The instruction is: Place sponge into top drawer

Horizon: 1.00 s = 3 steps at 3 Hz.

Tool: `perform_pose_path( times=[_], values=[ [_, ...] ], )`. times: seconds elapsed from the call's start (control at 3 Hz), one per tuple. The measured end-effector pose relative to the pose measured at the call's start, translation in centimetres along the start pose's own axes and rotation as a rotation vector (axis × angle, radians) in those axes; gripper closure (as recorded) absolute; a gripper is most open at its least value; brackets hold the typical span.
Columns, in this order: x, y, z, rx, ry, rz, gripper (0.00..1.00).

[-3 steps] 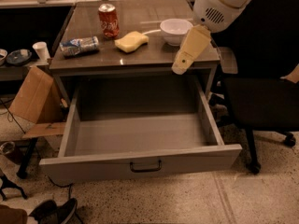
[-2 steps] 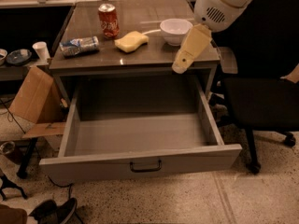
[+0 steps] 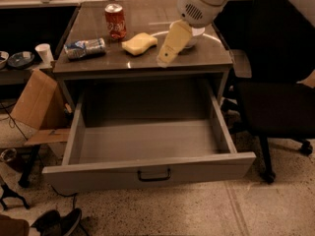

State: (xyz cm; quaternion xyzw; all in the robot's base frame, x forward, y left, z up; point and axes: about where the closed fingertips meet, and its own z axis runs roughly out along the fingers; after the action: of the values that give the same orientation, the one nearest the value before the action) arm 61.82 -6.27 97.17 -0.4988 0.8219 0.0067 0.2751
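Observation:
The pale yellow sponge [image 3: 139, 43] lies on the cabinet top, right of the red soda can [image 3: 115, 21]. The top drawer [image 3: 147, 171] is pulled wide open below, its inside bare, with a dark bar handle at the front centre. My gripper [image 3: 167, 53] hangs over the cabinet top just right of the sponge, its yellowish fingers pointing down and left, a short gap from the sponge. It holds nothing that shows.
A white bowl [image 3: 194, 36] sits behind the gripper. A blue-and-silver can [image 3: 84, 48] lies on its side at the left of the top. A black office chair [image 3: 275, 92] stands right of the drawer. A cardboard box [image 3: 37, 102] and a shelf with a white cup [image 3: 44, 53] are left.
My gripper has moved left across the cabinet top, from the right edge to just beside the sponge. The view has not shifted.

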Motion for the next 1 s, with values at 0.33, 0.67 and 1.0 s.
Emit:
perform_pose_path(
  times=[0.33, 0.67, 1.0],
  values=[
    [-3.3, -0.9, 2.0, 0.041, -0.018, 0.054, 0.00],
    [-6.7, -1.2, 4.7, 0.051, -0.031, 0.133, 0.00],
    [-9.6, -1.7, 8.4, 0.036, -0.051, 0.207, 0.00]
  ],
)
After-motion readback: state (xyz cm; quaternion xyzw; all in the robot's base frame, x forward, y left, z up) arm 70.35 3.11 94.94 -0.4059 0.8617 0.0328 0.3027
